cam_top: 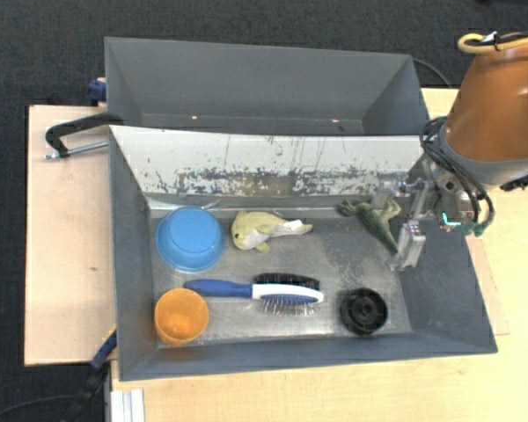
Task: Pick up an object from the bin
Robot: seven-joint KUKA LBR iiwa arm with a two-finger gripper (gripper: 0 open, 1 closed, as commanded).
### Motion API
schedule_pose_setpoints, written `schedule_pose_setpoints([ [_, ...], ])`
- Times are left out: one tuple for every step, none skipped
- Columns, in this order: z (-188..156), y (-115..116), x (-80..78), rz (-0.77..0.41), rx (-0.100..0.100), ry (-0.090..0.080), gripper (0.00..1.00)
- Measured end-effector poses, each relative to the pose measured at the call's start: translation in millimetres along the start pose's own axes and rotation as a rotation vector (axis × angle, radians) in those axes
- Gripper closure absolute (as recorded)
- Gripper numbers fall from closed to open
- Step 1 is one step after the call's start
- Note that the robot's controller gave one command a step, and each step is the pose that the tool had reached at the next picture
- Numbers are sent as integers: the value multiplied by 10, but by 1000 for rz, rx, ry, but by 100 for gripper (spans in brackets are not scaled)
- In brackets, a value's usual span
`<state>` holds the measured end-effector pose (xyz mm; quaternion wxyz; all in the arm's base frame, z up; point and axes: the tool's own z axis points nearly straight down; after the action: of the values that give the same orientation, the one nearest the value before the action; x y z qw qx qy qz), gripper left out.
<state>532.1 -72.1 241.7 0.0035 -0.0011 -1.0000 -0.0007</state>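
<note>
The arm (pixel 502 161) is reached in over the right side of the bin (pixel 246 77). Its top is hidden under an orange cover (pixel 497 95). The tool (pixel 403 249) is pointed down inside the bin, close to the bin's right wall. Cables (pixel 477 211) are looped beside it.

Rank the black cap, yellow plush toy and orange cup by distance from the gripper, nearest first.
1. Black cap, lower right of the bin floor, close to the gripper.
2. Yellow plush toy, upper middle.
3. Orange cup, lower left corner.
</note>
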Motion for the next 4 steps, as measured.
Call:
schedule_pose_setpoints([
  [1298,97,354,-136,-1,2,0],
  [1612,-97,406,-619,2,-4,0],
  [1574,-90,381,-621,5,-11,100],
  [1600,-88,390,-621,4,-9,0],
])
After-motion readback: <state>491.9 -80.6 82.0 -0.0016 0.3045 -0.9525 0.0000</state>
